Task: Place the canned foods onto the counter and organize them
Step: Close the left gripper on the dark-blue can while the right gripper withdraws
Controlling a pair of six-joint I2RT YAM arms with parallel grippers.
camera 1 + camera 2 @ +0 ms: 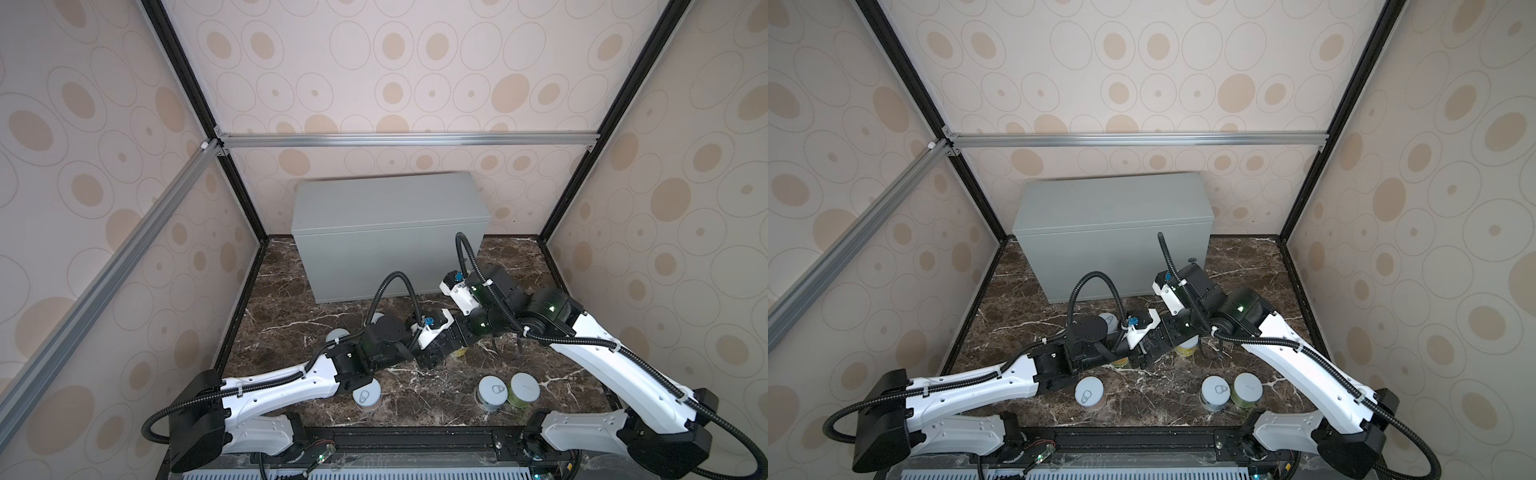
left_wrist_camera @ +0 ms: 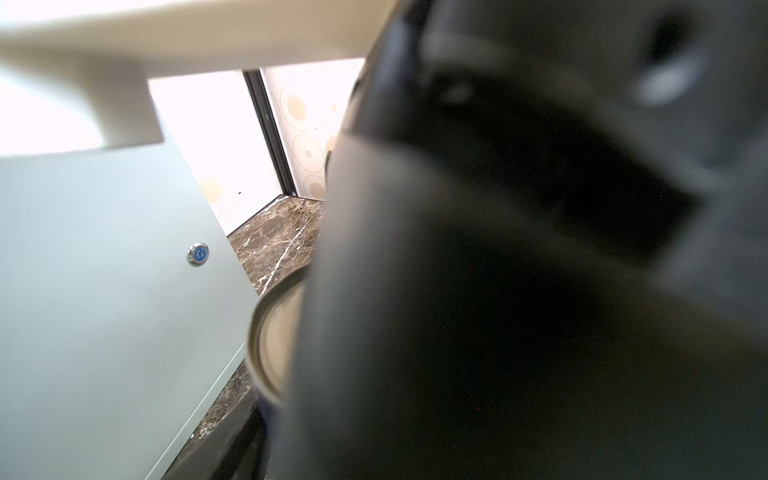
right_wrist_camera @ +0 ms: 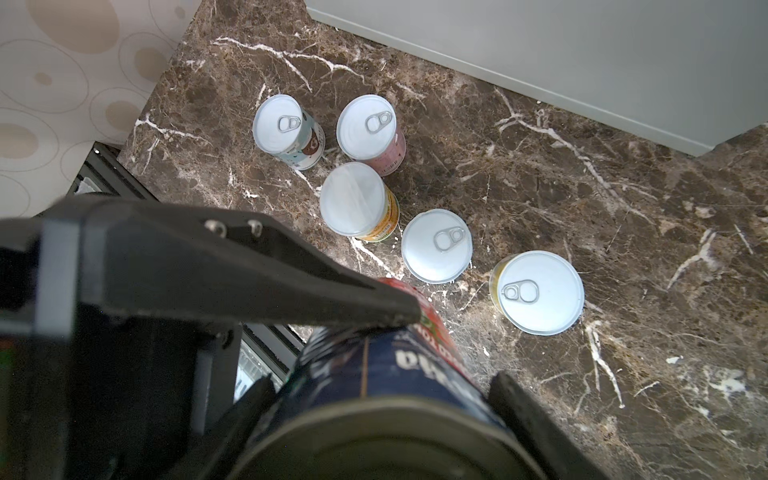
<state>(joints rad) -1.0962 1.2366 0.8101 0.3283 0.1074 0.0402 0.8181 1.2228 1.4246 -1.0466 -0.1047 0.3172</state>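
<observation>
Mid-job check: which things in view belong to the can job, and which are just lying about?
Job: tall dark-blue metal-topped can, clamped in right gripper; small cylindrical pale-lidded cans; large light-grey metal box counter.
Not job: dark brown marble surface; beige circle-patterned walls; silver aluminium frame bars.

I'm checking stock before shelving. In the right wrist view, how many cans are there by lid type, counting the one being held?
Upright pull-tab cans: 4
Upright plain-lid can, no tab showing: 1
Held in the right gripper, dark-blue can: 1
Total: 6
</observation>
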